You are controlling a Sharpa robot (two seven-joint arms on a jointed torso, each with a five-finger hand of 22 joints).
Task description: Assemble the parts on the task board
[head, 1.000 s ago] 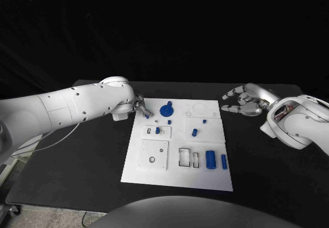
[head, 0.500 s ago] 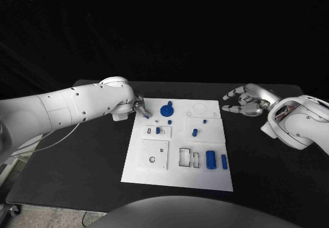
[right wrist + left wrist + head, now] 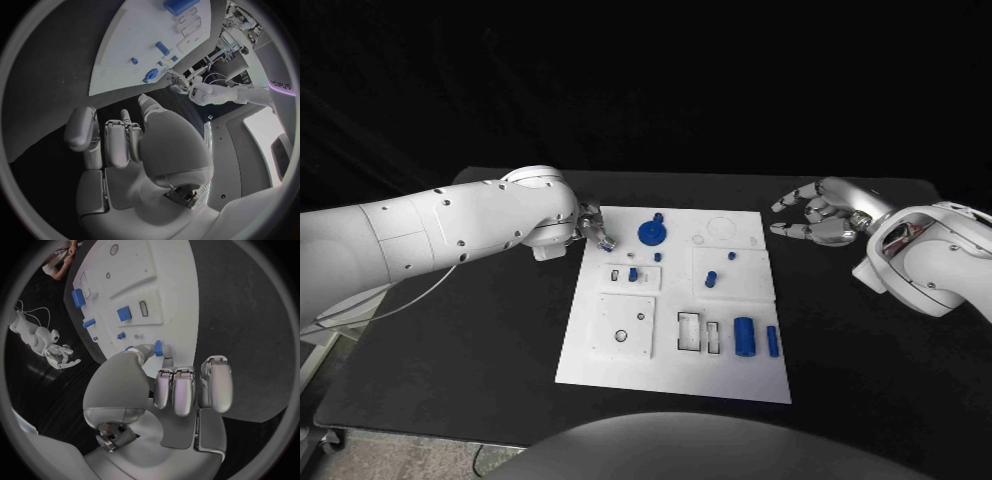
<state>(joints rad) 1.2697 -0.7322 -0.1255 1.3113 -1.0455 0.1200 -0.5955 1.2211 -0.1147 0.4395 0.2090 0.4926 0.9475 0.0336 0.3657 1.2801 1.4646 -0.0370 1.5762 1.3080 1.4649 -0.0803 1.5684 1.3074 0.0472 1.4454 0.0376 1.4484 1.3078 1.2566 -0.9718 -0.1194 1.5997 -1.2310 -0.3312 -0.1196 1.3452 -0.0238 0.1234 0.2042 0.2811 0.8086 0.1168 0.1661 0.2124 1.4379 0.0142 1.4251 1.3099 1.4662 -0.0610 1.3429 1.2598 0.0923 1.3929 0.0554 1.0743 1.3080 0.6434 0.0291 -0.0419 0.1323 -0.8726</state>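
Nearest the robot on the white task board (image 3: 625, 365), well away from either hand's fingers, lie two blue bars: a wide block (image 3: 744, 337) and a slim bar (image 3: 772, 340) just beside it, next to two dark rectangular slots (image 3: 689, 331). Farther up the board, a short blue peg (image 3: 710, 279) and a small blue piece (image 3: 632, 273) sit in raised square panels, nearer the left hand's fingers than the right's. At the board's far left corner the left hand (image 3: 593, 228) pinches a small blue part (image 3: 158, 347) between its thumb and a fingertip, with the other fingers (image 3: 185, 390) curled in toward the palm; the part sits right over the board's edge, though whether it touches the board cannot be told. Just beyond those fingers stands a round blue knob (image 3: 651, 233). The right hand (image 3: 815, 214) hovers over the black worktop (image 3: 877, 350) off the board's far right corner, fingers loosely curled, apart and holding nothing.
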